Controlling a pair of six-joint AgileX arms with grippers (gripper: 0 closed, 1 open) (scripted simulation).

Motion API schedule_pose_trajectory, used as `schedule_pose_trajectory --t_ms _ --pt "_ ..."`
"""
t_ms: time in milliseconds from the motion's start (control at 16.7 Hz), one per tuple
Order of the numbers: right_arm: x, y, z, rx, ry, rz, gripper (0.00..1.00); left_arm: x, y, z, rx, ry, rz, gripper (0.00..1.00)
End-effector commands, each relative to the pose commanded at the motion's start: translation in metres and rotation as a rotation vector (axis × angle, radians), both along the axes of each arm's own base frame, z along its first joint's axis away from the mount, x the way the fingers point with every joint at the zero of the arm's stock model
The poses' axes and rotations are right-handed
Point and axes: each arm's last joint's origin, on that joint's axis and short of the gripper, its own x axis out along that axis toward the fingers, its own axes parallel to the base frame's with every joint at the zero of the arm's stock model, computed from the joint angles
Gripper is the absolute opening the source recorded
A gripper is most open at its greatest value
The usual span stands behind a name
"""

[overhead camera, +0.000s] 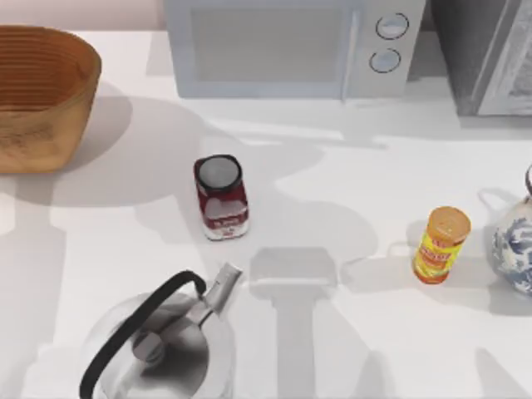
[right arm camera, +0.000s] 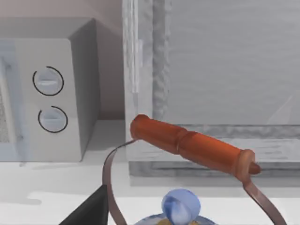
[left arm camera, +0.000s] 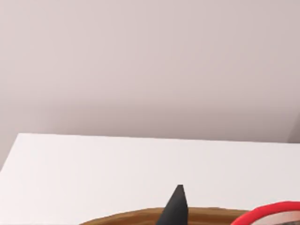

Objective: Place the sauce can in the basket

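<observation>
1. The basket (overhead camera: 41,96) is seen at the far left of the table (overhead camera: 349,208).
2. In the left wrist view, a red rim of the sauce can (left arm camera: 272,213) is seen beside a dark fingertip (left arm camera: 174,206), above the basket's edge.
3. Whether either gripper is spread or pinching cannot be told.

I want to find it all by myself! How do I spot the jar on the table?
Find the big white microwave at the back of the table. In front of it, between it and the black-handled kettle, stands the jar. It is dark red with a grey lid, unlike the yellow, orange-capped bottle to its right.
</observation>
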Motion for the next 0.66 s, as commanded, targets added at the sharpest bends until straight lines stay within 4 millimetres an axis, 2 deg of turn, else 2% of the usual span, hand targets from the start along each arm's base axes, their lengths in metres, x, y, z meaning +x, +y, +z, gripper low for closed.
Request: schedule_pose_trajectory --t_ms 300,660 --pt "0.0 0.0 0.0 0.0 0.0 0.0 1.0 0.0 0.0 0.0 0.0 0.0 0.0 0.98" --pt "0.0 0.0 0.0 0.0 0.0 0.0 1.0 0.0 0.0 0.0 0.0 0.0 0.0 1.0"
